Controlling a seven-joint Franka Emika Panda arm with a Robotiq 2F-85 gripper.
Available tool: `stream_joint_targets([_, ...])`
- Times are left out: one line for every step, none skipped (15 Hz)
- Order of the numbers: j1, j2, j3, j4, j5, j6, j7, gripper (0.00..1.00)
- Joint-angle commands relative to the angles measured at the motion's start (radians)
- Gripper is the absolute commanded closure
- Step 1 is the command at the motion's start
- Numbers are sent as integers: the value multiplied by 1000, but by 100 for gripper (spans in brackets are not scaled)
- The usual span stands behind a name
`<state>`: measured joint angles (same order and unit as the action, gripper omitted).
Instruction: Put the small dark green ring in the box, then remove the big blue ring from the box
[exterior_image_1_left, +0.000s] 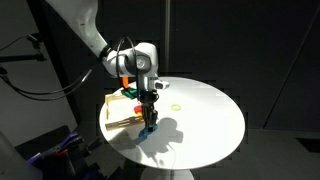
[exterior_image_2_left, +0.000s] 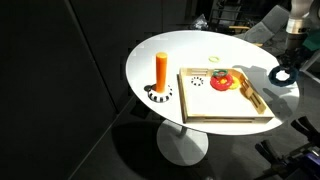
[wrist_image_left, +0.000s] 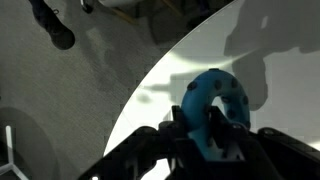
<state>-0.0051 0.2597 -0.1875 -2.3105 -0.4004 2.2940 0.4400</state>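
Observation:
My gripper (exterior_image_1_left: 148, 108) is shut on the big blue ring (exterior_image_1_left: 148, 127), a thick light-blue ring with dark dots. It holds the ring upright, low over the white table, just outside the box (exterior_image_1_left: 118, 113). In an exterior view the ring (exterior_image_2_left: 283, 73) hangs under the gripper (exterior_image_2_left: 291, 58) beyond the wall of the box (exterior_image_2_left: 225, 116). In the wrist view the ring (wrist_image_left: 213, 95) sits between the dark fingers (wrist_image_left: 210, 135). A small dark ring (exterior_image_2_left: 197, 82), seemingly the small dark green ring, lies inside the box next to a red piece (exterior_image_2_left: 222, 80).
An orange upright peg (exterior_image_2_left: 161, 68) stands on a dotted base beside the box. A pale yellow-green thin ring (exterior_image_2_left: 212, 57) lies on the round white table (exterior_image_2_left: 160, 50); it also shows in an exterior view (exterior_image_1_left: 175, 104). The table edge (wrist_image_left: 130, 110) is close to the gripper.

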Motion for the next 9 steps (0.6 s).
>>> stream_joint_targets([-27,4,6,-37,57,85,-7,90])
stream_joint_targets([-32,7,6,-47,78,112,-13,90])
stream_joint_targets([-35,10,5,-57,98,138,-18,90])
stream_joint_targets([-42,11,6,-69,127,166,-28,90])
stream_joint_targets([-47,12,6,-80,152,193,-33,90])
stream_joint_targets([-52,13,7,-91,182,213,-44,90])
stream_joint_targets([-58,13,9,-102,214,231,-56,90])
stream_joint_targets([-65,11,13,-113,250,243,-72,90])
stream_joint_targets([-71,10,18,-121,287,250,-91,89])
